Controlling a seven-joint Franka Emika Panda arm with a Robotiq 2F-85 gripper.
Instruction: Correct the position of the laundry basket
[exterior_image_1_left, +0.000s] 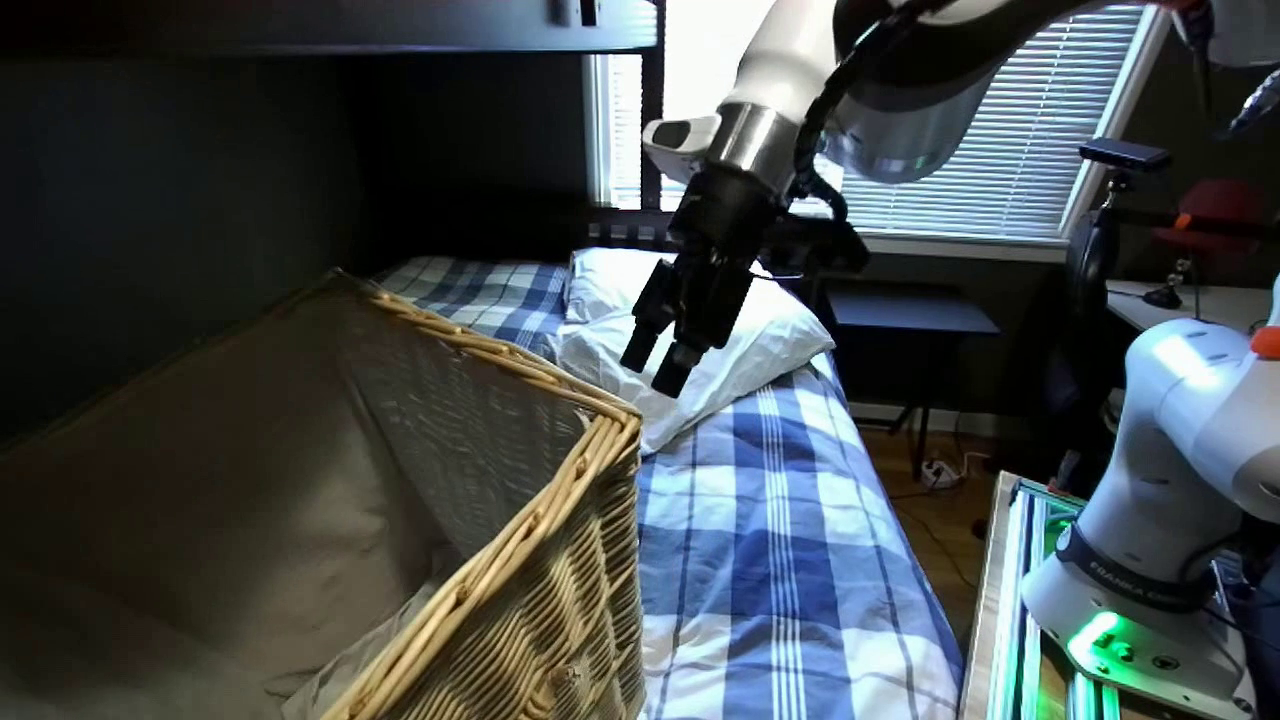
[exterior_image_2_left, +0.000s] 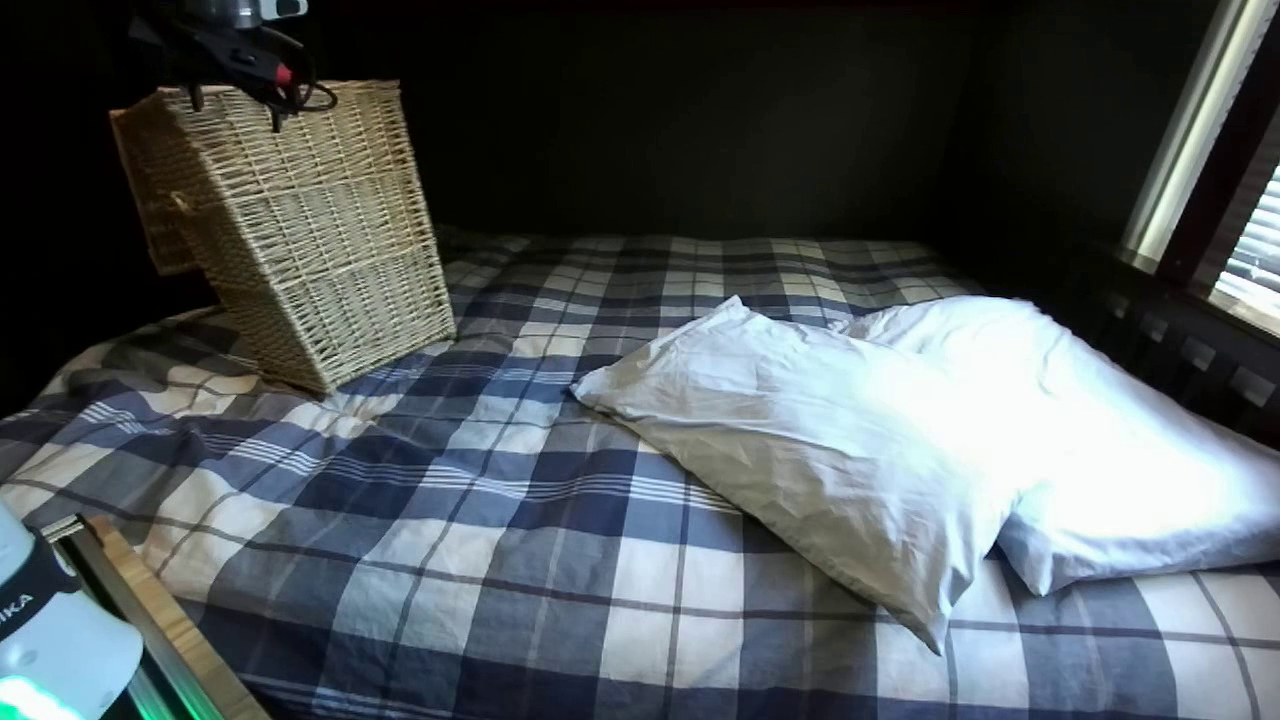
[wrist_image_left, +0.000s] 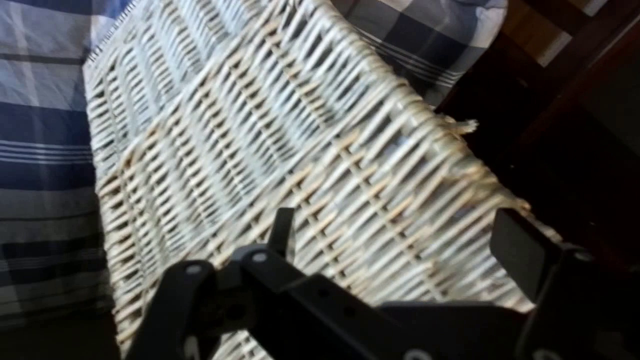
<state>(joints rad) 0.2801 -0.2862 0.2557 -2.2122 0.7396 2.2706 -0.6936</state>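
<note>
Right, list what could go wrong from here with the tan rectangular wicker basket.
The tan rectangular wicker basket looks tilted on the creased blue-and-white plaid bedspread, so a push might topple it. The open black jaws stand in front of its woven side in the wrist view; closing there might snag the weave rather than grip.

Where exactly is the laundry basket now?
In an exterior view, the laundry basket is at the left on the plaid bedding, left of the white pillows, the hand near its top.
</note>
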